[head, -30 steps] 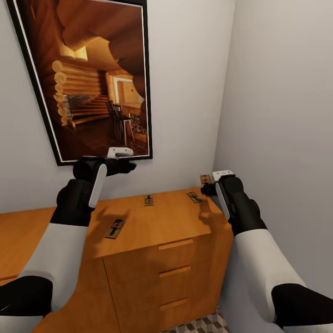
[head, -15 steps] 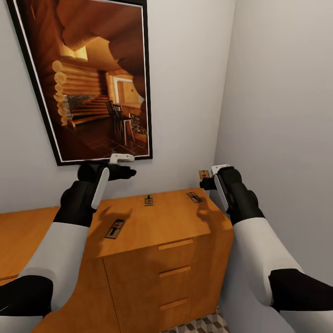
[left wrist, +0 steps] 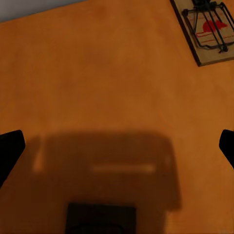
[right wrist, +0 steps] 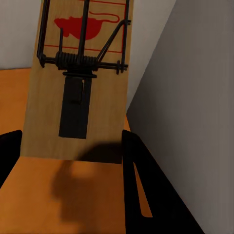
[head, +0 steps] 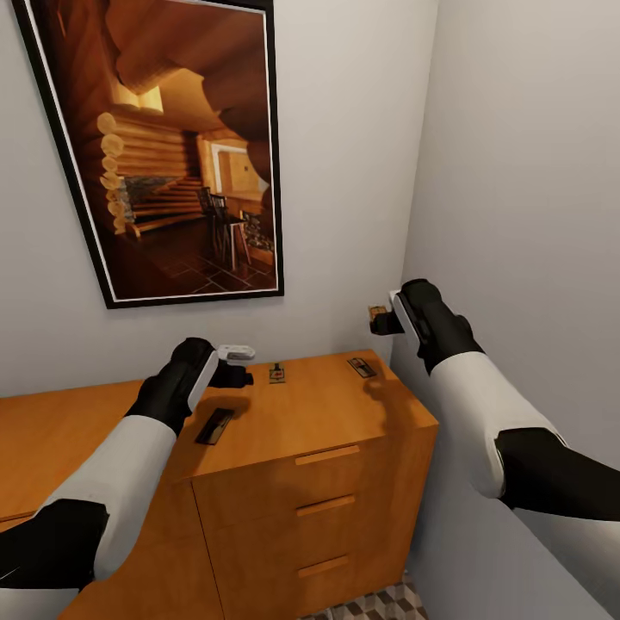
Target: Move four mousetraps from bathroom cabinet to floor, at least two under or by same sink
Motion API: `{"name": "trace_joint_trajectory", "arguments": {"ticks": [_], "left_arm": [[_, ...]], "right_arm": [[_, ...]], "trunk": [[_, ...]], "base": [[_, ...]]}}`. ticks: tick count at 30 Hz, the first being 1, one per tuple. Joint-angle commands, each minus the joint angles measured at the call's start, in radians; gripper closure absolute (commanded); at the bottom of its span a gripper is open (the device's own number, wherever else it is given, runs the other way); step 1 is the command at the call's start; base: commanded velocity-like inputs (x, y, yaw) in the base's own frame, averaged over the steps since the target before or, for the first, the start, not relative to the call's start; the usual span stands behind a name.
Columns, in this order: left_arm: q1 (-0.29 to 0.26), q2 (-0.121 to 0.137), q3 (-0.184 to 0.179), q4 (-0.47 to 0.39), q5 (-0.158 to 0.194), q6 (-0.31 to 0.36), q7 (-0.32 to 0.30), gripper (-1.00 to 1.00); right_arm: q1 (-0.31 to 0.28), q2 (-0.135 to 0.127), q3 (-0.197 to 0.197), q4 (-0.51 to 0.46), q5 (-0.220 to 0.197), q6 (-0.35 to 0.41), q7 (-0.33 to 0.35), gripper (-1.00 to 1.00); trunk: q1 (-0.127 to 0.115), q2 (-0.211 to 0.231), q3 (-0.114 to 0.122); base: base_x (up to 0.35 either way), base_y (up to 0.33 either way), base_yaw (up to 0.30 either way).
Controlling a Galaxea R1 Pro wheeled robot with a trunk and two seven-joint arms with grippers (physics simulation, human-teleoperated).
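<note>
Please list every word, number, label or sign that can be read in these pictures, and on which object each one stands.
There is no readable text.
Held mousetrap: a red mouse-shaped mark and red lines, no letters.
Mousetrap on the cabinet: a red mark, no letters.
Framed picture: a log-cabin interior, no words.

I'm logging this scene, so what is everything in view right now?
Small flat wooden mousetraps: four; three on the cabinet top, one lifted in the right gripper.
Orange wooden drawer cabinet: one, in the corner.
Black-framed log-cabin picture: one, on the grey wall.
Cube-patterned tiled floor: below the cabinet.
Left gripper: black, open, above the cabinet top.
Right gripper: black, shut on a mousetrap.
</note>
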Motion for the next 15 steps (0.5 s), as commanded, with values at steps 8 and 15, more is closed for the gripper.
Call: {"name": "trace_joint_trajectory", "arguments": {"ticks": [8,15], "left_arm": [[-0.001,0.006,-0.001,0.025,0.007,0.004,0.003,-1.00],[-0.001,0.009,-0.002,0.047,0.007,0.004,0.003,-1.00]], "right_arm": [[-0.001,0.000,0.002,0.001,-0.003,0.004,-0.006,1.00],[-0.001,0.000,0.002,0.003,-0.003,0.004,-0.006,1.00]], "trunk": [[0.000,-0.001,-0.001],[0.000,-0.001,-0.001]], "base": [[0.000,0.000,0.000],[0.000,0.000,0.000]]}}
